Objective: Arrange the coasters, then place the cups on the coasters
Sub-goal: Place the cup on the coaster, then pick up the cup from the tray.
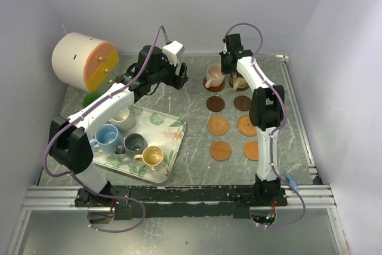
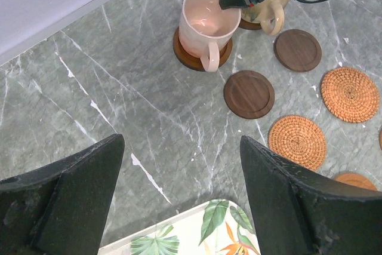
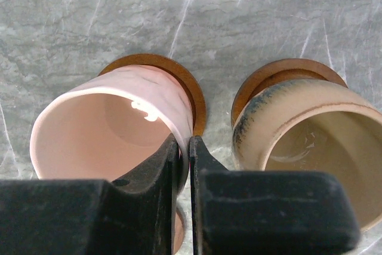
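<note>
- 2 cups (image 1: 213, 76) stand on dark coasters (image 2: 190, 64), upper centre of the overhead frame; the right gripper (image 3: 185, 144) pinches the pink cup (image 3: 113, 129) by its rim;
- Empty, the left gripper (image 2: 181, 144) gapes wide above the marble table (image 2: 149, 88);
- 4 cups sit on the tray (image 1: 169, 125), lower left

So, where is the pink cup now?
In the top view, the pink cup stands far back, right of centre, on a dark coaster, just left of the tan cup; the right claw pinches its rim.

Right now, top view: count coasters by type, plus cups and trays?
Dark wooden coasters: 4
Woven coasters: 4
Cups: 6
Tray: 1
Total: 15
Green shape at far left: too hidden to count.
</note>
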`<state>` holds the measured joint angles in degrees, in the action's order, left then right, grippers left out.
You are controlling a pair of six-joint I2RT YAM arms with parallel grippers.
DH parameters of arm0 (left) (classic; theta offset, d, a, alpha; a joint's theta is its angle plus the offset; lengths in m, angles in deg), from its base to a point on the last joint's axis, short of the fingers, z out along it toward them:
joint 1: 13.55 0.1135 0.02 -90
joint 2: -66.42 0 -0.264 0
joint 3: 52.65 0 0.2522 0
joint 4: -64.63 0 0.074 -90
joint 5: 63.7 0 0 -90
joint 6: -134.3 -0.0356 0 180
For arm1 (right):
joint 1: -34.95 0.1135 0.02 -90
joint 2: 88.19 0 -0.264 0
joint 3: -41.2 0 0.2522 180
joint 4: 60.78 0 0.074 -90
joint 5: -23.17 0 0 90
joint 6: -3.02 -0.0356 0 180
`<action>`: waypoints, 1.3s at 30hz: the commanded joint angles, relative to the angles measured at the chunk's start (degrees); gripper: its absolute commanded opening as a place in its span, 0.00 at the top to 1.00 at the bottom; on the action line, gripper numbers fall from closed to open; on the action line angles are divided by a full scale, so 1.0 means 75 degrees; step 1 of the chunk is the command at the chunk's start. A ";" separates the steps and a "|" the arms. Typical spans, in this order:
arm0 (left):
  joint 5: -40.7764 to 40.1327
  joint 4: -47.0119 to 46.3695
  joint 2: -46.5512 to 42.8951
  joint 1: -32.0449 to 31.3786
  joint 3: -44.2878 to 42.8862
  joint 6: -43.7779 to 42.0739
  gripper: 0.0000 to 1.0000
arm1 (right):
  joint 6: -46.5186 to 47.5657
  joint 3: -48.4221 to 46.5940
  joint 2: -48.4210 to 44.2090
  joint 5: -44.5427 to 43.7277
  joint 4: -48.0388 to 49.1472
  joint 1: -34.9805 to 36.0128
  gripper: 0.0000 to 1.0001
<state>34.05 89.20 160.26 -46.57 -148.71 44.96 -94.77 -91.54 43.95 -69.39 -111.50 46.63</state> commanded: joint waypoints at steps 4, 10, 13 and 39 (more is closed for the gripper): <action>0.0030 -0.0233 -0.0196 0.0043 0.0109 -0.0089 0.11 | 0.0072 -0.0460 0.0169 0.0167 0.0001 -0.0035 0.86; -0.0002 -0.0216 -0.0232 0.0047 0.0145 -0.0118 0.11 | 0.0091 -0.0542 0.0203 0.0178 -0.0025 -0.0035 0.81; -0.0024 -0.0205 -0.0252 0.0043 0.0157 -0.0150 0.10 | 0.0113 -0.0564 0.0192 0.0156 -0.0041 -0.0035 0.81; 0.0143 0.2933 -0.0993 0.1418 0.0485 -0.3103 0.10 | 0.1712 0.1944 -0.3381 0.1249 0.0876 -0.0041 0.52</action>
<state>33.22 103.14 155.47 -39.86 -146.50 26.71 -86.09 -82.58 23.89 -67.78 -106.95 46.56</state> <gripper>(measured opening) 0.906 0.474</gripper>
